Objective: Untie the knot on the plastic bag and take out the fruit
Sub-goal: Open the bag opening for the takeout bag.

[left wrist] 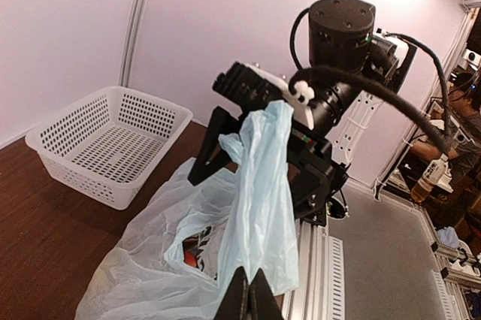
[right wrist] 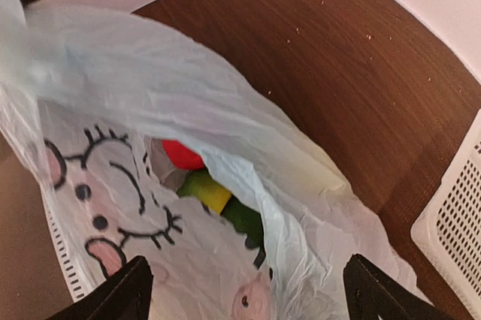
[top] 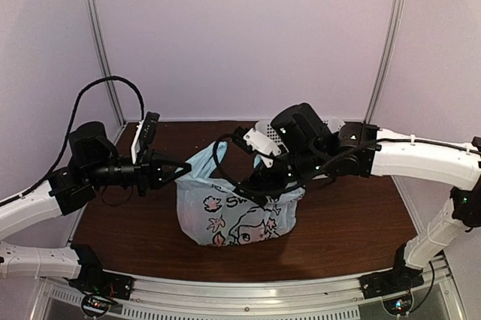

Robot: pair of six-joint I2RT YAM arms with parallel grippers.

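The plastic bag (top: 239,218), pale blue with cartoon drawings, stands mid-table with its mouth gaping. My left gripper (top: 177,172) is shut on one loop handle (left wrist: 263,185), pulling it out to the left; the left gripper (left wrist: 252,294) shows the strip pinched between its tips. I see no tied knot in any view. My right gripper (top: 272,185) hovers open over the bag's mouth. In the right wrist view the right gripper (right wrist: 255,294) stands wide with nothing held, above the fruit: a red one (right wrist: 183,155), a yellow-green one (right wrist: 208,191) and a dark green one (right wrist: 244,218).
A white perforated basket (left wrist: 113,140) stands at the back of the table behind the bag, partly hidden by my right arm (top: 338,151) in the top view; its corner (right wrist: 451,237) shows beside the bag. Bare brown table (top: 353,222) lies right of the bag.
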